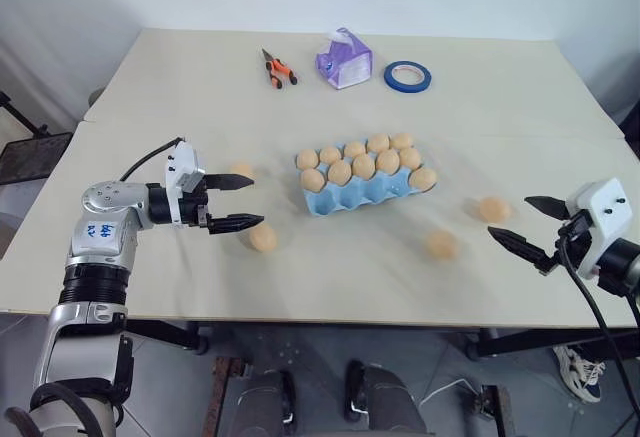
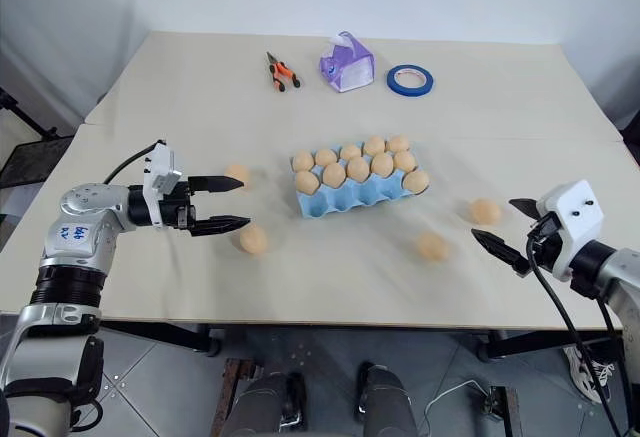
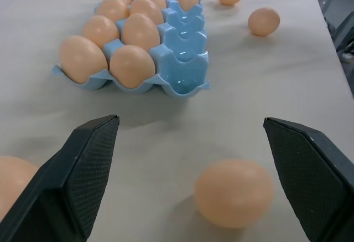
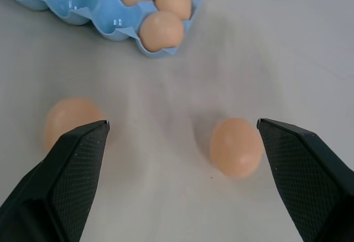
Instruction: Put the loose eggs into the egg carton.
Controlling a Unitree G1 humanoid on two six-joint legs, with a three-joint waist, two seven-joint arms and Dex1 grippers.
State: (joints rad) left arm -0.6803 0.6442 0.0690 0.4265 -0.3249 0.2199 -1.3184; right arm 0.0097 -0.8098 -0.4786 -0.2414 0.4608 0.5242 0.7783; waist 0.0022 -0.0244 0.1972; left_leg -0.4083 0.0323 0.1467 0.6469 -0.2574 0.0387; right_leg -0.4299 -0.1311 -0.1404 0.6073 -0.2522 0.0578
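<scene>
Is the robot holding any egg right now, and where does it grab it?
No. Both the left end effector and right end effector are open and empty; the pale orange-tan loose eggs lie on the table.

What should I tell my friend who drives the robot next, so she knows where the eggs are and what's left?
Left tool: open, empty, by two loose eggs left of the egg carton.
Right tool: open, empty, near two more loose eggs right of the carton.
Done: eleven eggs sit in the carton; its front cups are mostly bare.
Left: four eggs on the table to pick up and place.
</scene>
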